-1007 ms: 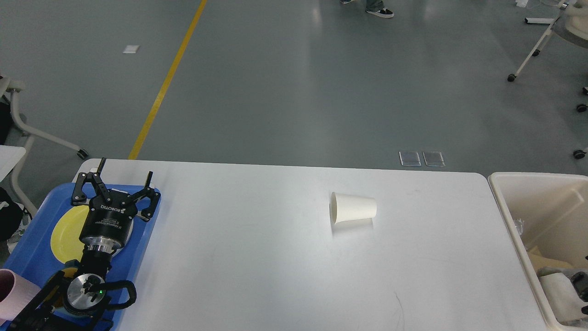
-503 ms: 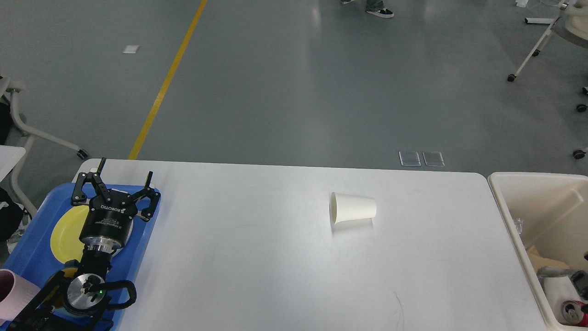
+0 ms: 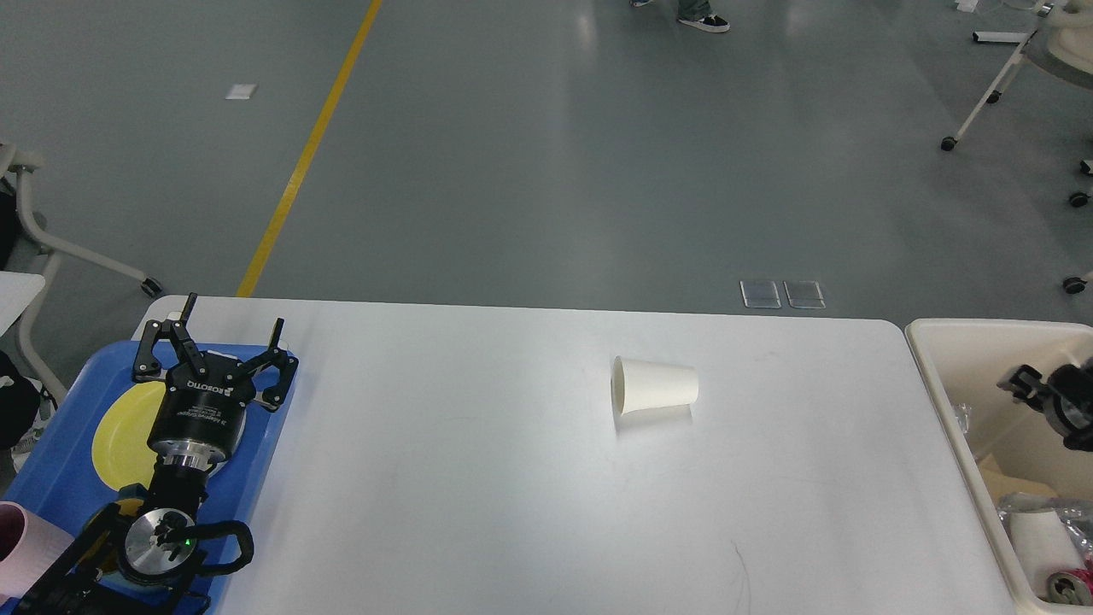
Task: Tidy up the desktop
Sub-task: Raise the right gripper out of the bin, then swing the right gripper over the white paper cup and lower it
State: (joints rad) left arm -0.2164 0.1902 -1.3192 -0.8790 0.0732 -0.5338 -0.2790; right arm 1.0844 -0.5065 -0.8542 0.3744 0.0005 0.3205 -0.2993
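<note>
The left end effector (image 3: 215, 337) hangs wide open over the blue tray (image 3: 68, 474); the right end effector (image 3: 1029, 384), over the bin (image 3: 943, 376), seems empty, spread unclear. One paper cup (image 3: 656, 386) lies mid-counter (image 3: 478, 478), left to clear.

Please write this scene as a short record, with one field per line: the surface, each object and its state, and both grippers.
surface: desktop, white
cup: white paper cup, lying on its side on the desktop, mouth toward the left
tray: blue tray at the left edge, holding a yellow plate
bin: beige bin at the right edge, with trash inside
left gripper: open, above the tray, holding nothing
right gripper: above the bin, partly visible, state unclear
</note>
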